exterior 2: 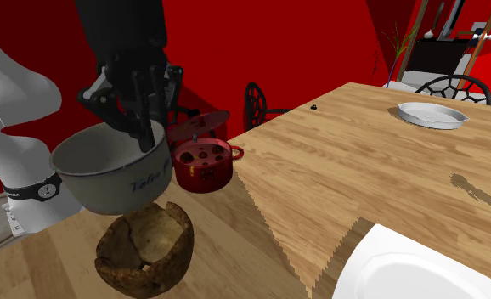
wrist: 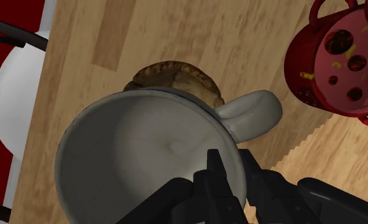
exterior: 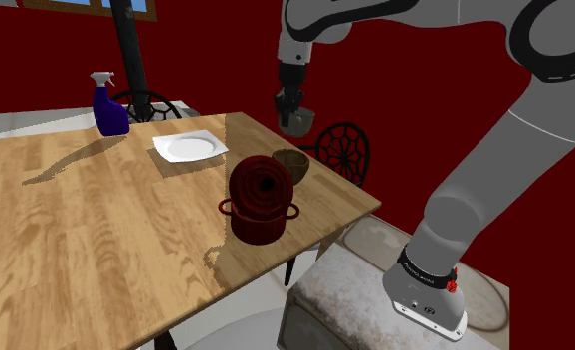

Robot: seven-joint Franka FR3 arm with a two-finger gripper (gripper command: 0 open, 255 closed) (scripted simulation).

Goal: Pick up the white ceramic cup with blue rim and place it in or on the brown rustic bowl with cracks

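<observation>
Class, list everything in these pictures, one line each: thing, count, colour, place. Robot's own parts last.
grey-white cup with a handle: one, grey-white, held above the bowl
brown cracked bowl: one, brown, on the table under the cup
red pot with its lid tipped open: one, red, beside the bowl
white square plate: one, white, table's far side in the shoulder view
white shallow dish: one, white, table's far right, second exterior view
blue spray bottle: one, blue, table's far corner
wooden table: one, light brown
black metal chairs: four, black, at the table's edges
black gripper: one, black, shut on the cup's wall
white arm: one, white, dark joints
box stand: one, grey, beside the table
</observation>
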